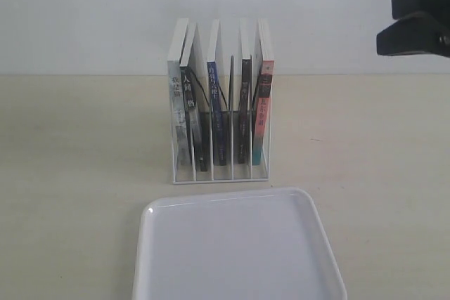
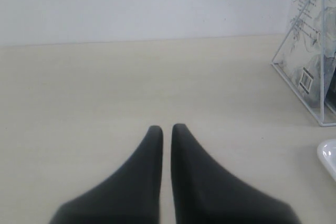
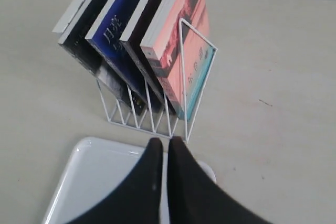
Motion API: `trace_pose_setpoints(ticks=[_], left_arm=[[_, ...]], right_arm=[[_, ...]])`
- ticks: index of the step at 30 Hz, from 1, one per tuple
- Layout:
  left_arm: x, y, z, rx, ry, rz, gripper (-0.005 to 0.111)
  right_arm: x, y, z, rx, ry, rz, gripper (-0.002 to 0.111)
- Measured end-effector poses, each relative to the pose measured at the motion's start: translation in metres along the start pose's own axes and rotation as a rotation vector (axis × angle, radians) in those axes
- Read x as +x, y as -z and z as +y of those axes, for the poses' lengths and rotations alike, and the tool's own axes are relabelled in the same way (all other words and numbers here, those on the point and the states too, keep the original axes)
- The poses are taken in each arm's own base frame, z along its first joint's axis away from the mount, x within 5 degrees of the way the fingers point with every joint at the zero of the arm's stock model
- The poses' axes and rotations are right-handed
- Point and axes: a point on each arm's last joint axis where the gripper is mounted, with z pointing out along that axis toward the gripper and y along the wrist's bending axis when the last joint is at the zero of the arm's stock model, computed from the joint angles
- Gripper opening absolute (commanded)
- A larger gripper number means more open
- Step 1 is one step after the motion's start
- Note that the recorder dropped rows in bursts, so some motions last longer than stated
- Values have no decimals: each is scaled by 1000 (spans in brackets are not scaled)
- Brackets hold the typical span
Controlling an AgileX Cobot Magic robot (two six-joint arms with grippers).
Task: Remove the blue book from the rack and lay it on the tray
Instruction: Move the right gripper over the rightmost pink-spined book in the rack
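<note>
The white wire rack (image 1: 219, 173) stands mid-table with several upright books. The blue book (image 1: 215, 96) sits in a middle slot, its dark blue spine facing the camera; the right wrist view shows its blue cover (image 3: 116, 30) between two dark books. The white tray (image 1: 239, 251) lies just in front of the rack. My right gripper (image 3: 166, 141) is shut and empty, hanging high above the tray's corner (image 3: 94, 177); its black body (image 1: 416, 19) shows upper right. My left gripper (image 2: 166, 128) is shut and empty over bare table, left of the rack (image 2: 310, 77).
The beige table (image 1: 70, 173) runs back to a white wall. Black-spined books (image 1: 194, 117) fill the rack's other slots, with a pale-covered book (image 1: 177, 103) at its left end.
</note>
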Motion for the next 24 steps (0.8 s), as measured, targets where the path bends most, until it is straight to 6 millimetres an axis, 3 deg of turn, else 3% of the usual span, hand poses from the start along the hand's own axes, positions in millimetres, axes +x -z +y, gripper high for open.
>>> trace_pose_setpoints(ticks=[6, 13, 20, 22, 24], left_arm=[[0, 0, 0, 0, 0, 0, 5], [0, 0, 0, 0, 0, 0, 5], [0, 0, 0, 0, 0, 0, 5], [0, 0, 0, 0, 0, 0, 5], [0, 0, 0, 0, 0, 0, 5]], right_arm=[[-20, -25, -1, -35, 5, 56, 4], [-48, -67, 31, -104, 78, 41, 4], [-59, -118, 24, 44, 114, 134, 5], [-60, -127, 22, 87, 129, 157, 17], [-63, -133, 22, 107, 135, 163, 36]])
